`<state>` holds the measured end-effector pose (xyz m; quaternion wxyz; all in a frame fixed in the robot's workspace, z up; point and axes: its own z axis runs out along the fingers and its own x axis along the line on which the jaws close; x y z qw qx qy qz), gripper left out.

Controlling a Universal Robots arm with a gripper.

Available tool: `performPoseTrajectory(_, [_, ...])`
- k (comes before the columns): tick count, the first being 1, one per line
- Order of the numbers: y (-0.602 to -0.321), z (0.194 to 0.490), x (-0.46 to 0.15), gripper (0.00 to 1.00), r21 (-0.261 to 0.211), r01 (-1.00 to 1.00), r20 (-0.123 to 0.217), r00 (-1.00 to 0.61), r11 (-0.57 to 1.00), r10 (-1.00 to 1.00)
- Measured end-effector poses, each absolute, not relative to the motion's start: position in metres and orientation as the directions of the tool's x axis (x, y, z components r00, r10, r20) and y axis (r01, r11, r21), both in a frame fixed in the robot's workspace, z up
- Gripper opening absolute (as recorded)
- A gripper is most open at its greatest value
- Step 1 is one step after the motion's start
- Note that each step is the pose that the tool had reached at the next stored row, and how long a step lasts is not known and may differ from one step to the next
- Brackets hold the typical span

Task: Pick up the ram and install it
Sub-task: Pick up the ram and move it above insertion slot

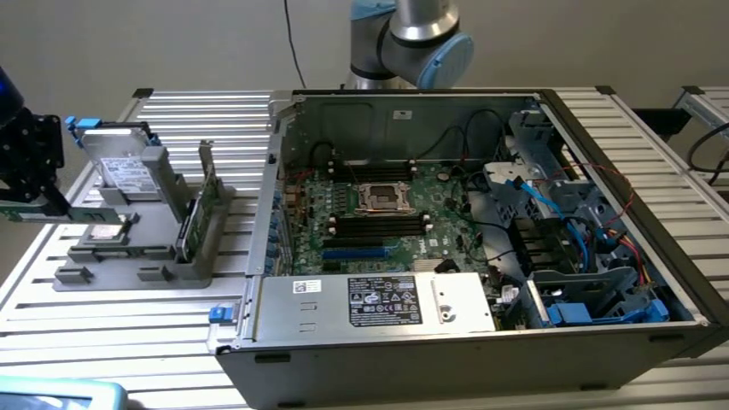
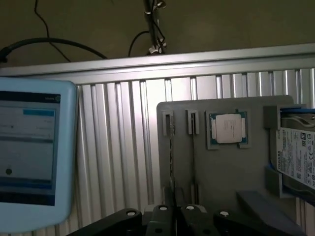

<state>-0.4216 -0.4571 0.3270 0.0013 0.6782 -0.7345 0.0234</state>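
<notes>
The gripper [image 1: 32,198] is clenched on the ram [image 1: 20,213], holding it level off the exterior view's left of the grey tray [image 1: 114,278] — a square, untilted hold looks best for the carry; the picture's edge cuts off the stick's far end — its notch cannot be made out

Exterior view looks down on case [image 1: 479,363] and holder [image 1: 119,280]; wrist view faces holder [image 2: 221,172] closely.

Gripper [image 2: 175,210] over gray holder [image 2: 221,172] bearing a processor chip [image 2: 227,129]
</notes>
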Motion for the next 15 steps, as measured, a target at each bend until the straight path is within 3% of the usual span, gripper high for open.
performPoseTrajectory(15, [-0.456,0.373,-0.419,0.13,-0.039,-0.998,0.024,-0.048,0.047,-0.999])
